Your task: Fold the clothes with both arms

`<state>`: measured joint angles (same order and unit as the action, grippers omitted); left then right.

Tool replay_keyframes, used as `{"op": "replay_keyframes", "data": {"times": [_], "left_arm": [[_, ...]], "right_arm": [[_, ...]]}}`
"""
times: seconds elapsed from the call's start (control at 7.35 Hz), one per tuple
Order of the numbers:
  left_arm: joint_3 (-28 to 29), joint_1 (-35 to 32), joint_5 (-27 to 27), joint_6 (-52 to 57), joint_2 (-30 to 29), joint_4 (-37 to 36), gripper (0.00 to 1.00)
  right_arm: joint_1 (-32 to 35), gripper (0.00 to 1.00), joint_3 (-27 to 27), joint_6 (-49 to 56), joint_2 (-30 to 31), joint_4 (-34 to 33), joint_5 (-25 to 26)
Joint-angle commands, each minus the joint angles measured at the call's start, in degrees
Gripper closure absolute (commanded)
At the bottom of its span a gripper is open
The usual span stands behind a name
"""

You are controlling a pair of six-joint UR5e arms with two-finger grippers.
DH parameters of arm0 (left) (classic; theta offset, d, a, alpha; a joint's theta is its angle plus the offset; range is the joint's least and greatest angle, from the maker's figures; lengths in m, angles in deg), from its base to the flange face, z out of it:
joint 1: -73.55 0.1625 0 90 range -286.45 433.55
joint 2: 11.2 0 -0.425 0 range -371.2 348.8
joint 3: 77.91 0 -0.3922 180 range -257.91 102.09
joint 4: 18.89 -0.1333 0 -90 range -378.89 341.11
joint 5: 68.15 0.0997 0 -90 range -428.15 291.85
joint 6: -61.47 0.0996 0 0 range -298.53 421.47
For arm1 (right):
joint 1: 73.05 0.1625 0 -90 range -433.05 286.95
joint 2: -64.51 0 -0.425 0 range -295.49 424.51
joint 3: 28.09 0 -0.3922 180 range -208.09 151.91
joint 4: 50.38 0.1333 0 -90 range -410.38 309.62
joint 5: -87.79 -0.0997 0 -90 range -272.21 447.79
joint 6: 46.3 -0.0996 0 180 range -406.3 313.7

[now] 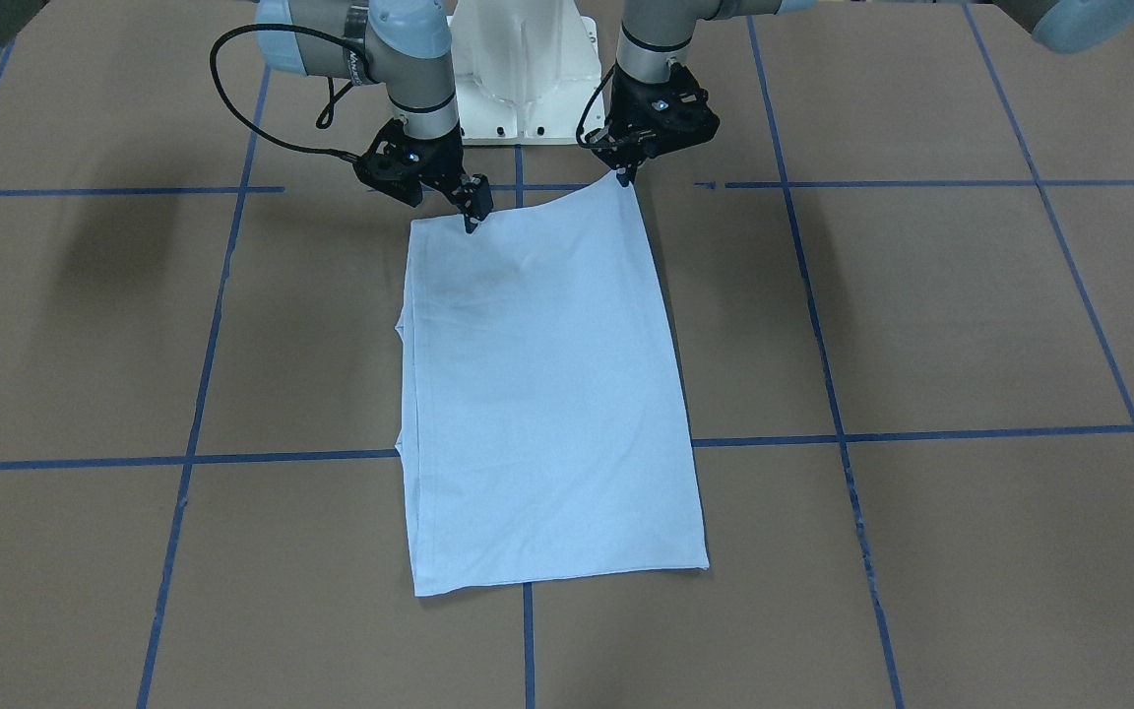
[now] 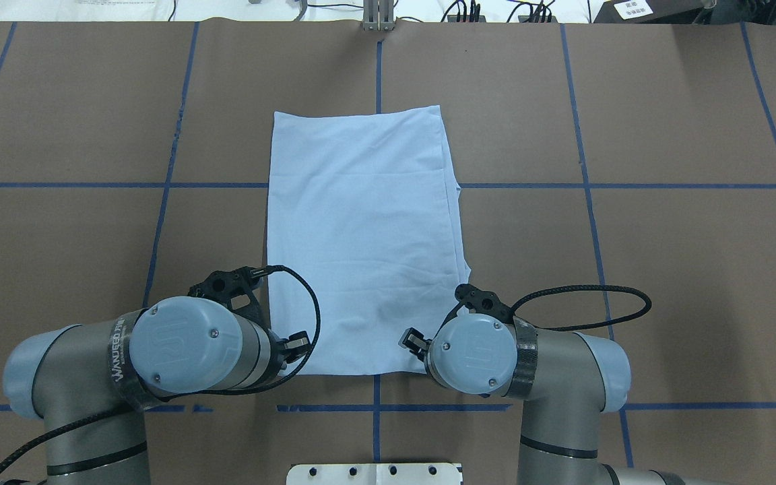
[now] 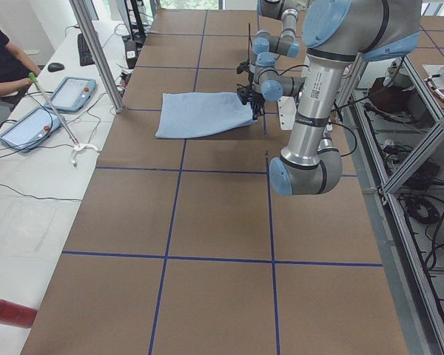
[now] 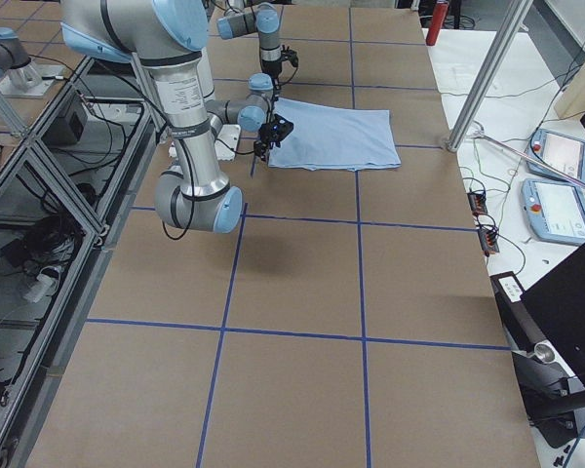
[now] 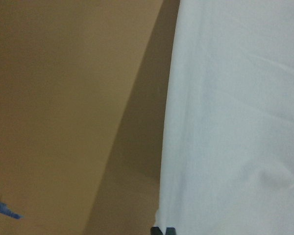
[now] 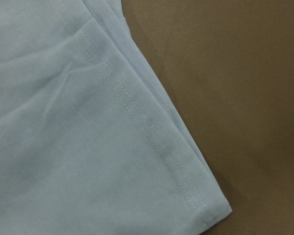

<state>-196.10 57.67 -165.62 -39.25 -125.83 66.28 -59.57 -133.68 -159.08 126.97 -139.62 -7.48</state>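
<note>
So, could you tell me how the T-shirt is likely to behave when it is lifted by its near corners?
Probably floppy: where the left claw pinches a corner, the T-shirt peaks into a point and the edge sags away. Likely light, since that small pinch raises it. The stacked layers along one side may slip apart.

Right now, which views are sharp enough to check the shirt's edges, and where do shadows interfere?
Right wrist view: sharp, hem stitching on the shirt readable. Left wrist view: soft, a dark shadow band beside the shirt's edge. Front-facing view: clear, arm shadows on the table.
</note>
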Motion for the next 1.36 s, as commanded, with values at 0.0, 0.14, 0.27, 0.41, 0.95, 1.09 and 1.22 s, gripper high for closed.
{"op": "replay_keyframes", "data": {"times": [0.0, 0.14, 0.27, 0.41, 0.95, 1.09, 1.22], "left_arm": [[-0.03, 0.07, 0.0, 0.0, -0.32, -0.09, 1.0], [-0.03, -0.02, 0.0, 0.0, -0.33, -0.09, 1.0], [-0.03, -0.02, 0.0, 0.0, -0.33, -0.09, 1.0], [-0.03, 0.07, 0.0, 0.0, -0.41, -0.09, 1.0], [0.06, 0.07, 0.0, 0.0, -0.5, 0.0, 1.0], [0.06, 0.07, 0.0, 0.0, -0.68, 0.0, 1.0], [0.06, 0.07, 0.0, 0.0, -0.77, -0.09, 1.0]], "right_arm": [[0.14, 0.0, 0.9, 0.01, -0.06, 0.03, 0.0], [0.05, 0.0, 1.51, 0.19, -0.14, 0.03, 0.0], [0.14, 0.0, 1.61, 0.27, -0.14, 0.03, -0.09], [0.05, 0.0, 1.61, 0.19, -0.14, 0.03, -0.09], [0.05, 0.67, 1.52, -0.25, -0.23, 0.12, -0.09], [0.05, 0.73, 1.52, -0.16, -0.23, 0.03, -0.09], [0.14, 0.84, 1.52, -0.16, -0.32, 0.12, -0.09]]}}
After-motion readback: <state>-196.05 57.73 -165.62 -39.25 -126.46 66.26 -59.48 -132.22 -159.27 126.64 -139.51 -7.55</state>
